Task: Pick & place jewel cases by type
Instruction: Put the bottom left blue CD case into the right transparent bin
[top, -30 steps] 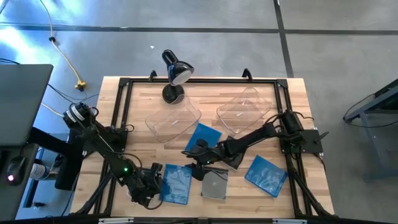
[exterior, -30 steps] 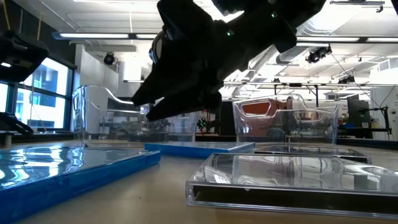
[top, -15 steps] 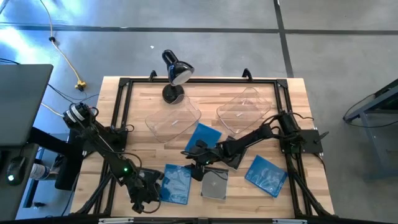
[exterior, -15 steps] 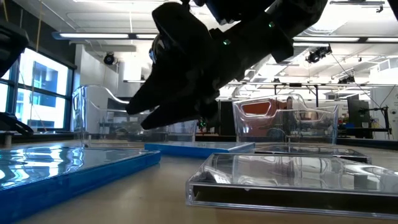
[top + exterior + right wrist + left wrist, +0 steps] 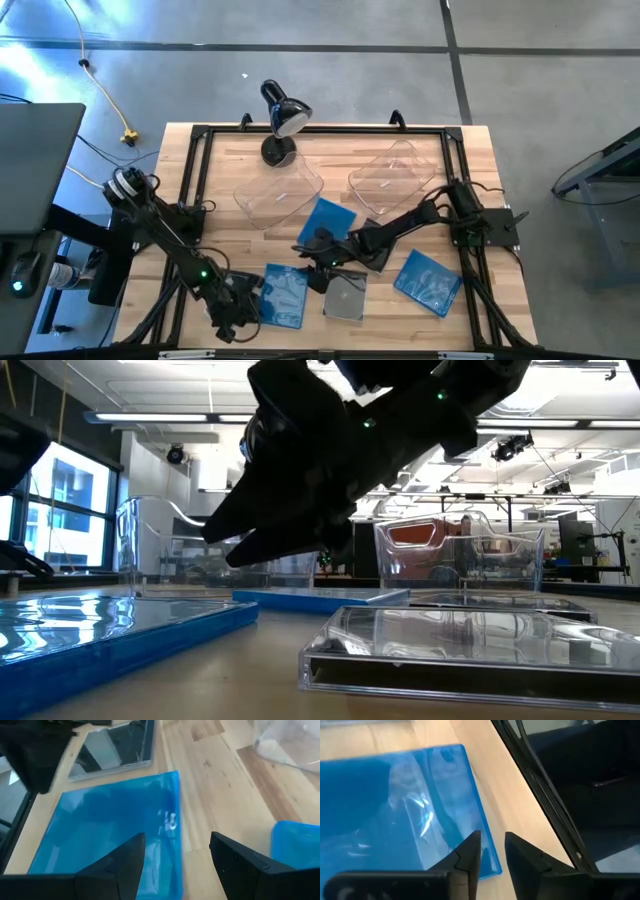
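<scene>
Three blue jewel cases lie flat on the table: one near the near edge (image 5: 283, 295), one mid-table (image 5: 325, 218), one to the right (image 5: 428, 280). A grey case (image 5: 347, 297) lies beside the near blue one, and another dark case (image 5: 380, 257) is partly hidden under my right arm. My left gripper (image 5: 240, 305) is low at the near blue case's left edge, open by a narrow gap (image 5: 492, 852). My right gripper (image 5: 314, 268) hangs above that same case (image 5: 110, 830), half open (image 5: 177, 855) and clear of the table (image 5: 240, 545). My left gripper has its two fingers (image 5: 470, 850) over the near blue case's side edge close to a corner (image 5: 487, 855), coming from the table's left. I cannot tell whether they touch the case, which lies flat on the table.
Two clear plastic bins (image 5: 280, 195) (image 5: 392, 175) stand toward the far side, with a black desk lamp (image 5: 280, 120) behind them. A black frame (image 5: 190, 180) rims the table. Bare wood (image 5: 215, 235) shows left of the cases.
My left gripper has shifted a little toward the near edge along the blue case's left side. My right gripper has dipped and tipped slightly above the cases. No case has moved.
</scene>
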Action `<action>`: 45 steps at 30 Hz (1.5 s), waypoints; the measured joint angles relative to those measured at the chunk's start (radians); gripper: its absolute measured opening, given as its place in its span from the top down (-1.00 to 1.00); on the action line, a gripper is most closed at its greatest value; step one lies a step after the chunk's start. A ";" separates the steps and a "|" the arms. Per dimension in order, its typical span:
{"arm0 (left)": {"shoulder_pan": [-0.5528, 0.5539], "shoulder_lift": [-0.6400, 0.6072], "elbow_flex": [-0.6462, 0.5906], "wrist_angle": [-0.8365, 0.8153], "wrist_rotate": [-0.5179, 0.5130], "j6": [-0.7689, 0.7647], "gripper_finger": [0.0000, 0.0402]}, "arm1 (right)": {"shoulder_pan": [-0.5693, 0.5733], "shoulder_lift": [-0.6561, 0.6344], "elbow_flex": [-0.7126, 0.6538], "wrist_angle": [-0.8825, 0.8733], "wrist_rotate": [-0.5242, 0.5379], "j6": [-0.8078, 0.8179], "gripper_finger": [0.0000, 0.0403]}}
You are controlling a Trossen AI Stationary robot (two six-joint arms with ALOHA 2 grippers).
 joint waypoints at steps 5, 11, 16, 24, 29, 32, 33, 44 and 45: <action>0.000 0.027 0.000 0.021 -0.003 0.001 0.47 | 0.027 0.000 0.000 0.015 0.039 0.000 -0.05; 0.000 0.027 0.000 0.037 -0.025 0.012 0.46 | 0.026 0.000 0.000 0.030 0.046 0.024 -0.05; 0.000 0.027 0.000 0.034 -0.024 0.021 0.46 | 0.017 0.000 0.001 0.053 0.044 0.024 -0.05; 0.000 0.027 0.000 0.039 -0.024 0.030 0.46 | 0.040 0.000 0.061 0.048 0.082 -0.028 -0.05; 0.000 0.027 0.000 0.085 -0.015 0.030 0.46 | 0.046 0.004 0.179 -0.081 0.086 -0.103 -0.05; 0.000 0.027 0.000 0.085 -0.011 0.030 0.46 | 0.041 0.029 0.243 -0.154 0.091 -0.110 -0.05; 0.000 0.027 0.000 0.085 -0.011 0.030 0.46 | 0.040 0.050 0.264 -0.154 0.086 -0.109 -0.05; -0.002 0.027 0.000 0.083 0.038 -0.033 0.46 | 0.059 0.174 0.515 -0.522 0.073 -0.156 -0.05; -0.002 0.027 0.000 0.083 0.056 -0.041 0.46 | 0.056 0.173 0.532 -0.576 0.076 -0.146 -0.05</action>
